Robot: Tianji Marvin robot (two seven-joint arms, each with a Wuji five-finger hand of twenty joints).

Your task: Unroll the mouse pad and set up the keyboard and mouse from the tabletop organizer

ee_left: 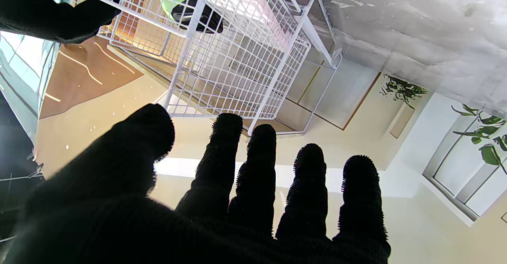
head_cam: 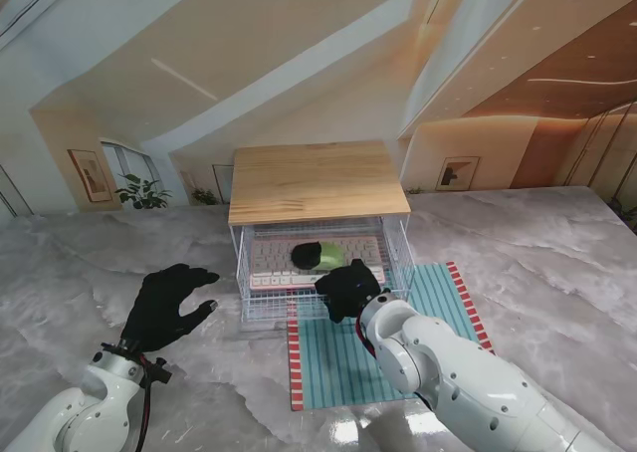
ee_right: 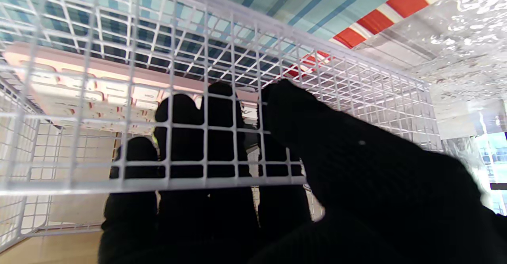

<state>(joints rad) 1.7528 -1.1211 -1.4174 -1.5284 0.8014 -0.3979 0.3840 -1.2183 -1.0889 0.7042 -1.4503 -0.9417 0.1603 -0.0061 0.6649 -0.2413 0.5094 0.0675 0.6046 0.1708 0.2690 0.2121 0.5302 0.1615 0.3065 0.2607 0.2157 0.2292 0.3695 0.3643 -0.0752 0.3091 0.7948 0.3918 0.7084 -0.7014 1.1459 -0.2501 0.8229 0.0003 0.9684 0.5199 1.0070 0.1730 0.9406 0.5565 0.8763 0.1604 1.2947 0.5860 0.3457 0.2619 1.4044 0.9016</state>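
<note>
Wire organizer (head_cam: 318,263) front: right robot hand (head_cam: 346,289) fingers hooked over drawer rim, gripping it; left robot hand (head_cam: 164,306) spread wide, empty.

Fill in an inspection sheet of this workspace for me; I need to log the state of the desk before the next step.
Surface: marble-look table, glossy.
Mouse pad: striped mouse pad lies unrolled and flat, partly under the organizer.
Organizer: white wire organizer with a wooden top, wire drawer pulled toward me.
Keyboard: pink keyboard in the drawer.
Mouse: green and black mouse lying on the keyboard.
Clutter: nothing seen.
Left hand: left hand open, left of the organizer, holding nothing.
Right hand: right hand at the drawer front, fingers behind the wire mesh; grip cannot be told.
Cables: a dark cable at the left wrist.
Surroundings: printed room backdrop behind the table.
</note>
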